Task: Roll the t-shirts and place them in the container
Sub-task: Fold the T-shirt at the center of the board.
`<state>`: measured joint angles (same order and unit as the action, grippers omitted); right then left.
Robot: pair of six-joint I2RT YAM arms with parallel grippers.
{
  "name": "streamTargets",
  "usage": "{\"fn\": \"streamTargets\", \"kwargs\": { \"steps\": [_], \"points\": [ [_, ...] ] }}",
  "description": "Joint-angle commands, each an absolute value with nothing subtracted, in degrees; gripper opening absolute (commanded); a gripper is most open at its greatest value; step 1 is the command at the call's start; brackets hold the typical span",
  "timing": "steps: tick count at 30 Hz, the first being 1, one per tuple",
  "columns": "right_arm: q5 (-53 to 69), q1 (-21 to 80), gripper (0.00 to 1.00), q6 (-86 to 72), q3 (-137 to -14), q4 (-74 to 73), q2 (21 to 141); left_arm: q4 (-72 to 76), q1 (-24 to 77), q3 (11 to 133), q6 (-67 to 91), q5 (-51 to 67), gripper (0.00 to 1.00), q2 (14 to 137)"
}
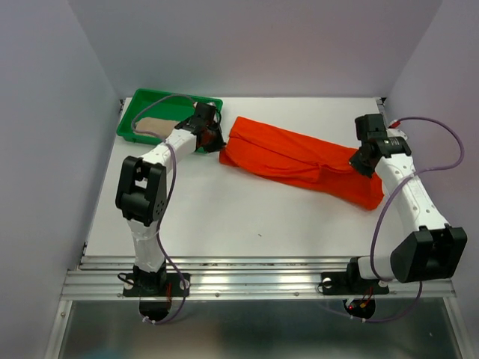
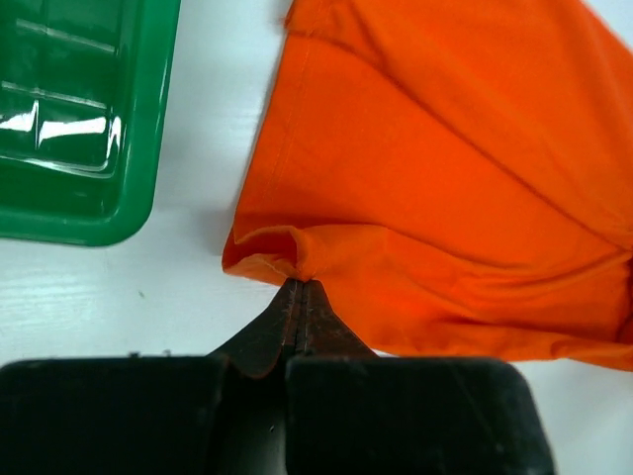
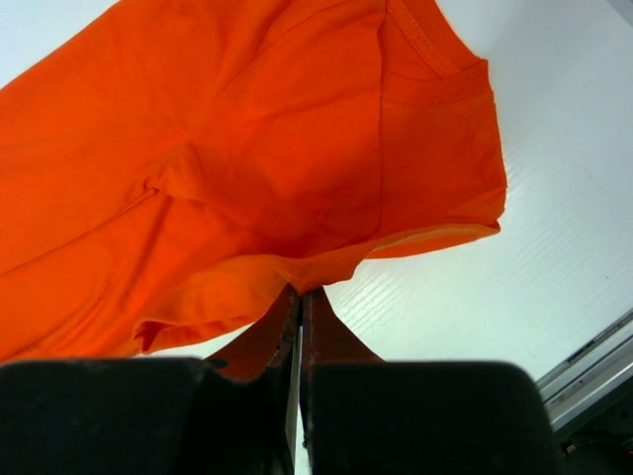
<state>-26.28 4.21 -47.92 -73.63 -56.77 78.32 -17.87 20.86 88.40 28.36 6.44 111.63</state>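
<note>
Two claws pinch the ends of the orange shirt (image 1: 299, 161) on the white desk (image 1: 247, 217).
From above, the orange shirt lies in a long, wrinkly strip across the far part of the desk, slanting down to the right. The left claw (image 1: 217, 142) is at its left end and the right claw (image 1: 361, 161) is at its right end. A tan shirt (image 1: 153, 126) lies in a green tray (image 1: 172, 96) at the far left corner. Pale walls (image 1: 254, 45) stand around the desk. In the left wrist view, the left claw (image 2: 300, 287) is squeezed shut on a small bunched corner of the orange shirt (image 2: 445, 178), and the tray (image 2: 89, 198) sits just beside the shirt, not touching. In the right wrist view, the right claw (image 3: 300, 292) is squeezed shut on the shirt's (image 3: 247, 168) drooping edge, above the bare desk (image 3: 554, 198).
</note>
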Motion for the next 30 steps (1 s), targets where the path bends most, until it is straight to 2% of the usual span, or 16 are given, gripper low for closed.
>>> {"fn": "streamTargets", "kwargs": {
  "steps": [1, 9, 18, 30],
  "points": [
    [-29.01, 4.66, 0.01, -48.07, -72.69, -60.55, 71.22, -18.28, 20.57, 82.28, 26.46, 7.21, 0.0, 104.43],
    [-24.35, 4.66, 0.01, -51.06, -63.73, -63.98, 61.89, -17.49, 20.74, 71.56, 26.1, 6.77, 0.0, 98.79],
    [-24.96, 4.66, 0.01, -52.03, -62.14, -65.74, 57.92, -17.58, 21.18, 66.27, 26.54, 6.59, 0.0, 94.05],
    [-29.17, 4.66, 0.01, -48.78, -68.46, -61.97, 65.03, -18.72, 21.27, 74.79, 25.67, 3.87, 0.0, 99.57]
  ]
}}
